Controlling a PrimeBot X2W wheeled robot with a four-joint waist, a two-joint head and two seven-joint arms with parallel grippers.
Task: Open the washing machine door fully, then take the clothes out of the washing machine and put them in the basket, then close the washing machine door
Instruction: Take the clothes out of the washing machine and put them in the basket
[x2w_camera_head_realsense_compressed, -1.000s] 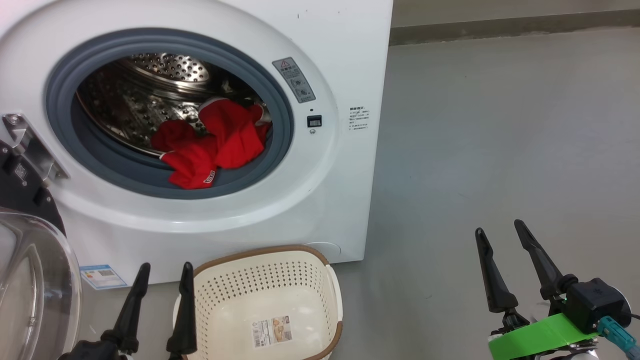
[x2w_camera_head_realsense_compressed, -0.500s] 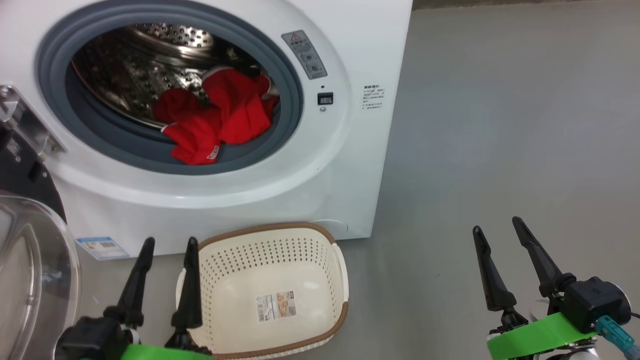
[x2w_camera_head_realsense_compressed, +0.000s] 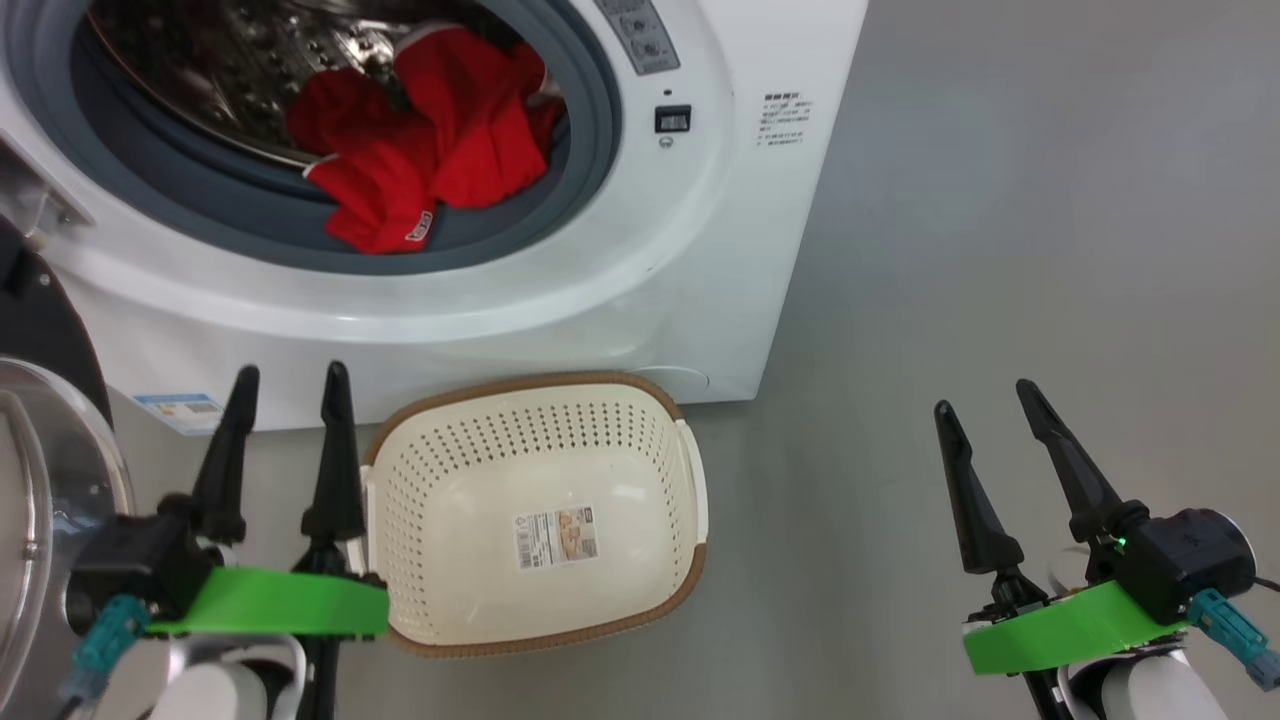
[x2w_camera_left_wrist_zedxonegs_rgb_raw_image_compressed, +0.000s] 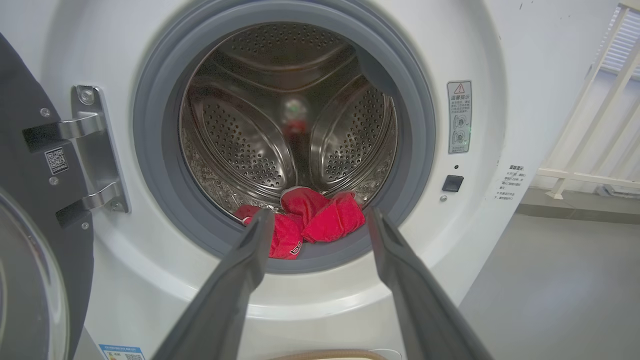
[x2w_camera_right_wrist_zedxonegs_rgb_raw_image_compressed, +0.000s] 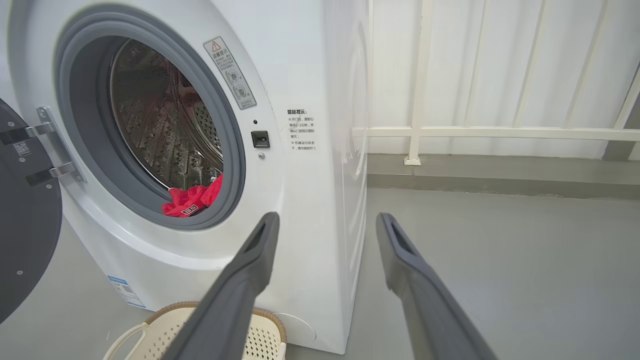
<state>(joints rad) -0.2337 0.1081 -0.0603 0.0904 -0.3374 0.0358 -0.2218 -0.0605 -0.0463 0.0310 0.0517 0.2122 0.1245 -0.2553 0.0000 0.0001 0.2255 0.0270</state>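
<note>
Washing machine (x2w_camera_head_realsense_compressed: 700, 250), big, white and front-loading with a grey rubber gasket, is standing on the grey floor (x2w_camera_head_realsense_compressed: 1000, 200). Its round glossy black door (x2w_camera_right_wrist_zedxonegs_rgb_raw_image_compressed: 25, 235) is hanging open at the machine's left edge. A cream perforated plastic basket (x2w_camera_head_realsense_compressed: 450, 470) is sitting on the floor just before the machine. Bright red fabric clothes (x2w_camera_head_realsense_compressed: 430, 150) are lying at the drum's front lip. Both pincers are hovering released, grasping nothing: the left pincer (x2w_camera_head_realsense_compressed: 290, 370) just beside the basket's left rim, the right pincer (x2w_camera_head_realsense_compressed: 982, 395) well apart.

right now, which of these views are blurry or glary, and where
Head view: sharp overall, reflections on the washing machine door glass. Left wrist view: left gripper fingers soft, steel drum crisp with bright glints. Right wrist view: right gripper fingers soft, white railing washed out.
</note>
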